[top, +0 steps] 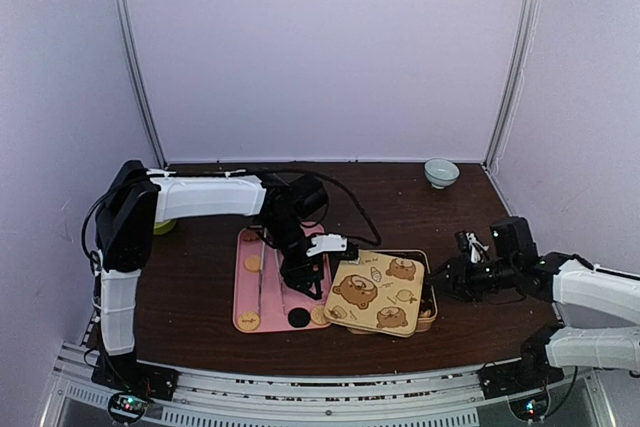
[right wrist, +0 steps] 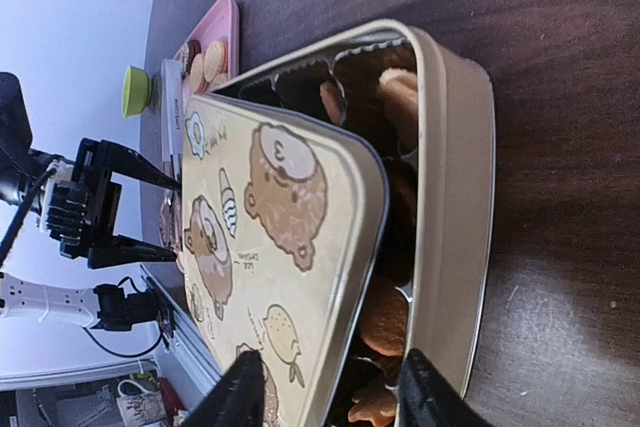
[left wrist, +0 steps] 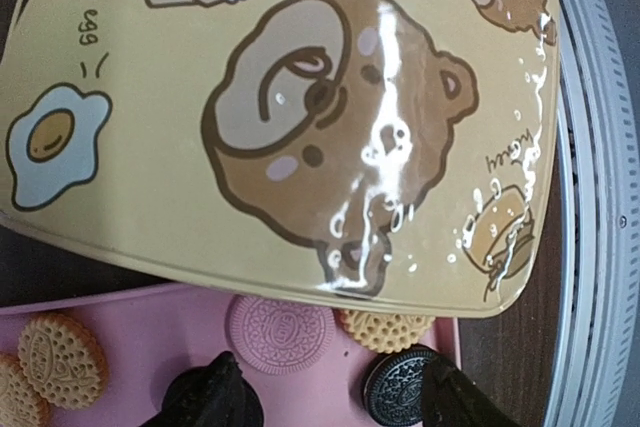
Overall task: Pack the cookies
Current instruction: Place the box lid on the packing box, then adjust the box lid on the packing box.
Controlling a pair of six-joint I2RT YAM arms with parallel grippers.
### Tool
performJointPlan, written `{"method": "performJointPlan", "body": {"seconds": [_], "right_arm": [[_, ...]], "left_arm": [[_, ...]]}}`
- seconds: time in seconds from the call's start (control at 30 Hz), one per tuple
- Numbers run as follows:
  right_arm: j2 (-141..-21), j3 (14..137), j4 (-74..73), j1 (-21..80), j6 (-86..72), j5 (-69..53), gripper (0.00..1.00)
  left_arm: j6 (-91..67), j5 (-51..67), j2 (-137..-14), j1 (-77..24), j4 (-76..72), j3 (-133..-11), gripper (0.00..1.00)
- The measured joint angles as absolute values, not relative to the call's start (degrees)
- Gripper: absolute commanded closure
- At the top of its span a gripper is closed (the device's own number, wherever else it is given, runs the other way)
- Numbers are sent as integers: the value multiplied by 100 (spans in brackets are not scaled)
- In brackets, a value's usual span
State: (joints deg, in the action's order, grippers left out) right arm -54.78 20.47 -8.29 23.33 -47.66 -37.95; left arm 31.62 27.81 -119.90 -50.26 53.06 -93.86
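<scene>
The left end effector [left wrist: 330, 397] hangs released over the pink tray [left wrist: 130, 322], a black cookie [left wrist: 398, 387] between its jaws and other cookies [left wrist: 60, 357] beside it. The right end effector [right wrist: 330, 392] is spread too, gripping nothing, at the part-filled tin [right wrist: 455, 197], whose lid [right wrist: 280, 237] sits askew. Putting the lid on the tin looks to be in hand. The next move calls for setting the lid squarely on the tin, and the lid must cover the tin.

Left arm [top: 205, 197] bends down, left fingers [left wrist: 212, 399] spread; right arm [top: 592, 287] lies low, right fingers [right wrist: 236, 397] parted.
</scene>
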Motion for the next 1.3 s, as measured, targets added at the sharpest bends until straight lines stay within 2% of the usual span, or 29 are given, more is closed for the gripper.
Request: {"method": "performJointPlan", "body": {"seconds": [0.07,0.2,0.43,0.73,0.97,1.1,1.3], "right_arm": [[-5177,2217,-1223,2331,-4565,-3586,40],[-4709,2541,-1857,2331,-4156,-3238,35],[-4845,2685,-2493,2370,-3717,-2941,33],[-5433,2672,-2182,2875,-3789,-2797,33],[-6001,2674,-1813,3225,-3894,-2663,44],[-6270,2709,-1737,3275,-3885,-2587,51],[-6464,3011,-1918,3277,-3675,-2370,59]], "left_arm": [[3162,2812,-11992,-5026,5293,-9443,38],[3162,2956,-11994,-5033,5258,-9509,44],[3192,3186,-12001,-5048,5253,-9515,56],[3166,3332,-12101,-5085,5260,-9598,67],[3048,3350,-12390,-5146,5277,-10012,74],[2967,3326,-12484,-5188,5317,-10195,75],[2961,3256,-12484,-5199,5520,-10307,60]]}}
